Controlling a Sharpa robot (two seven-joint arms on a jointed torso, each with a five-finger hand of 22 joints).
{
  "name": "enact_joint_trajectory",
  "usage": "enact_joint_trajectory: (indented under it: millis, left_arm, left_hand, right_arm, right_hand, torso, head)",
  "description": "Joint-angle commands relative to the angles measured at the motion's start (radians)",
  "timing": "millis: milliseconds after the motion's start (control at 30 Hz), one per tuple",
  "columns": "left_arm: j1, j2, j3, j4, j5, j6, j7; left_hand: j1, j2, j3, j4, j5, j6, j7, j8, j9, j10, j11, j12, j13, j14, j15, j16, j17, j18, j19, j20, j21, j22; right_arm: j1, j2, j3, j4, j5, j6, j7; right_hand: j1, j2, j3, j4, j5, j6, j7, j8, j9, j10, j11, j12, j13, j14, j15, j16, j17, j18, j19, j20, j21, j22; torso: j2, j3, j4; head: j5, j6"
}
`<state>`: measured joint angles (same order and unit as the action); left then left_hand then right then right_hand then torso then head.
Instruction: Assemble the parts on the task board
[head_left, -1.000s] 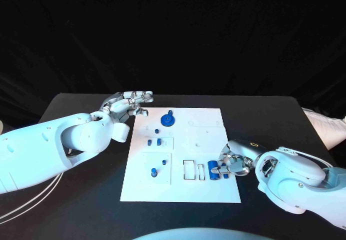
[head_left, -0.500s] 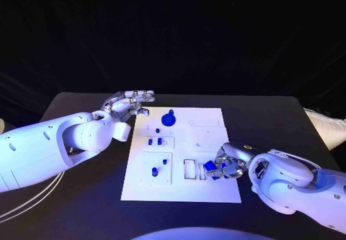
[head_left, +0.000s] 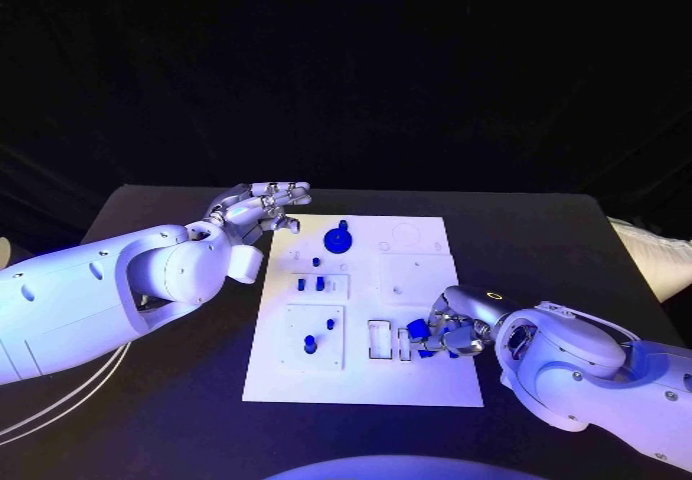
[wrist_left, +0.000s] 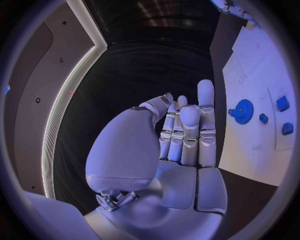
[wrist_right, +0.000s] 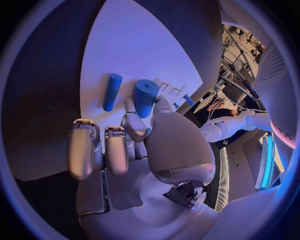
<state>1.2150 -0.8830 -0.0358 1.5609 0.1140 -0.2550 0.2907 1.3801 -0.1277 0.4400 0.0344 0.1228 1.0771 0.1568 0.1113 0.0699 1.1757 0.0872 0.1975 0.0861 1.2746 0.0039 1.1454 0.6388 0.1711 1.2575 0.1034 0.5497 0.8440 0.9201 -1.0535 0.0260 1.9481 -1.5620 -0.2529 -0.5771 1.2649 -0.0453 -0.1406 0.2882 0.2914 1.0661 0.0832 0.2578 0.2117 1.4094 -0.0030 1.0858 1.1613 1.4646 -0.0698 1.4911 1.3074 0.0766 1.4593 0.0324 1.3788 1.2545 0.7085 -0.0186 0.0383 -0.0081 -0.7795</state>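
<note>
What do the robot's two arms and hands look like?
Both arms are smooth, rounded white shells. The left hand and the right hand are silver metal with segmented fingers and pale fingertips. Thin white cables run beside the left arm.

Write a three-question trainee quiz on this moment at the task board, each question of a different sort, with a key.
1. True or false: the left hand holds a blue part.
2. Which hand grips the thick blue cylinder? A) left B) right C) neither
3. Fill in: the blue gear-shaped disc lies toward the ____ edge of the task board.

Key:
1. False. It hovers off the board's far left corner, fingers apart, holding nothing.
2. B. The right hand pinches it at the board's near right part, beside a thinner blue cylinder lying flat.
3. Far.
</note>
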Motion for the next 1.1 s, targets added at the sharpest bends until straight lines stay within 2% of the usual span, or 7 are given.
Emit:
enact_joint_trajectory:
  millis: [33, 233, 367, 633, 767, 867, 1100]
  left_arm:
    - [0.0, 0.001, 0.0, 0.001, -0.003, 0.02, 0.003]
    - [0.0, 0.002, 0.0, 0.0, -0.003, 0.019, 0.003]
    - [0.0, 0.002, -0.001, -0.001, -0.003, 0.02, 0.003]
    - [0.0, 0.003, -0.001, -0.001, -0.003, 0.02, 0.002]
    - [0.0, 0.004, -0.001, -0.001, -0.005, 0.021, 0.002]
    - [0.0, 0.005, -0.001, -0.001, -0.011, 0.021, 0.001]
    - [0.0, 0.006, -0.001, 0.001, -0.016, 0.023, -0.001]
  left_hand:
    - [-0.004, 0.006, -0.005, 0.0, 0.003, 0.0, 0.005, 0.006, -0.001, -0.008, 0.0, 0.005, 0.001, -0.008, 0.0, -0.001, -0.001, 0.011, 0.0, 0.0, -0.006, -0.001]
    - [-0.006, 0.006, -0.006, 0.001, 0.003, 0.0, 0.006, 0.006, -0.002, -0.009, 0.0, 0.006, 0.001, -0.008, 0.0, -0.001, -0.003, 0.011, 0.0, 0.0, -0.007, -0.002]
    - [-0.006, 0.006, -0.006, 0.001, 0.003, 0.0, 0.006, 0.006, -0.002, -0.009, 0.0, 0.006, 0.001, -0.008, 0.0, -0.001, -0.003, 0.011, 0.0, 0.0, -0.007, -0.002]
    - [0.002, 0.009, -0.002, -0.004, 0.004, 0.0, 0.005, 0.007, -0.002, -0.011, -0.001, 0.01, 0.001, -0.008, -0.001, -0.001, -0.005, 0.011, 0.001, -0.001, -0.008, -0.003]
    - [0.007, 0.01, 0.0, -0.008, 0.004, 0.0, 0.005, 0.008, -0.001, -0.012, -0.001, 0.012, 0.001, -0.009, -0.001, 0.0, -0.006, 0.012, 0.001, -0.001, -0.008, -0.003]
    - [0.01, 0.01, 0.0, -0.01, 0.004, 0.0, 0.005, 0.008, -0.001, -0.012, -0.001, 0.013, 0.001, -0.009, -0.002, 0.0, -0.007, 0.012, 0.002, -0.002, -0.008, -0.003]
    - [0.01, 0.01, 0.0, -0.01, 0.004, 0.0, 0.005, 0.008, -0.001, -0.012, -0.001, 0.013, 0.001, -0.009, -0.002, 0.0, -0.007, 0.012, 0.002, -0.002, -0.008, -0.003]
  right_arm:
    - [-0.009, -0.007, -0.007, 0.007, 0.049, -0.034, -0.001]
    - [-0.005, -0.038, 0.0, 0.044, 0.108, -0.134, 0.015]
    - [0.003, -0.052, 0.005, 0.063, 0.139, -0.159, 0.021]
    - [0.011, -0.038, 0.008, 0.069, 0.209, -0.128, 0.029]
    - [0.012, -0.012, 0.008, 0.062, 0.232, -0.103, 0.031]
    - [0.012, 0.01, 0.008, 0.056, 0.245, -0.088, 0.029]
    - [0.012, 0.058, 0.007, 0.038, 0.22, -0.047, -0.004]
  right_hand:
    - [0.028, 0.007, 0.001, -0.01, 0.016, -0.001, -0.007, 0.009, 0.01, -0.006, -0.002, -0.007, 0.001, 0.082, -0.005, 0.005, 0.135, -0.011, 0.005, -0.003, 0.006, 0.001]
    - [0.057, 0.018, 0.0, -0.016, 0.059, -0.008, -0.007, 0.015, 0.026, -0.007, -0.002, -0.015, 0.005, 0.082, -0.005, 0.006, 0.136, -0.011, 0.005, -0.004, 0.008, 0.003]
    - [0.063, 0.019, -0.003, -0.017, 0.071, -0.01, -0.007, 0.017, 0.031, -0.006, -0.002, -0.018, 0.006, 0.082, -0.005, 0.006, 0.136, -0.011, 0.005, -0.004, 0.008, 0.003]
    - [0.062, 0.021, -0.011, -0.013, 0.048, -0.015, -0.005, 0.018, 0.038, -0.007, -0.001, -0.025, 0.005, 0.082, -0.004, 0.005, 0.135, -0.011, 0.005, -0.003, 0.007, 0.002]
    - [0.059, 0.025, -0.017, -0.009, 0.031, -0.017, -0.005, 0.019, 0.043, -0.008, 0.0, -0.032, 0.003, 0.081, -0.003, 0.003, 0.132, -0.011, 0.004, -0.002, 0.006, 0.001]
    - [0.055, 0.029, -0.02, -0.006, 0.027, -0.017, -0.005, 0.021, 0.046, -0.007, 0.0, -0.033, 0.005, 0.081, -0.003, 0.004, 0.133, -0.011, 0.004, -0.002, 0.006, 0.002]
    - [0.0, 0.038, -0.054, 0.002, 0.034, -0.003, -0.013, 0.035, 0.065, -0.006, -0.005, -0.045, 0.006, 0.08, -0.007, 0.001, 0.129, -0.01, 0.003, -0.004, 0.005, 0.001]
  torso:
    - [-0.001, -0.0001, 0.0006]
    - [-0.001, -0.0002, -0.0008]
    - [-0.001, -0.0003, 0.0002]
    - [0.0, -0.0008, 0.0027]
    - [-0.001, -0.003, 0.0017]
    - [0.0, -0.002, 0.0036]
    - [0.001, -0.0021, 0.0024]
  head:
    - [0.001, 0.001]
    - [0.0, 0.001]
    - [-0.004, 0.004]
    - [-0.004, 0.004]
    - [-0.002, 0.004]
    - [0.0, 0.003]
    - [0.004, 0.002]
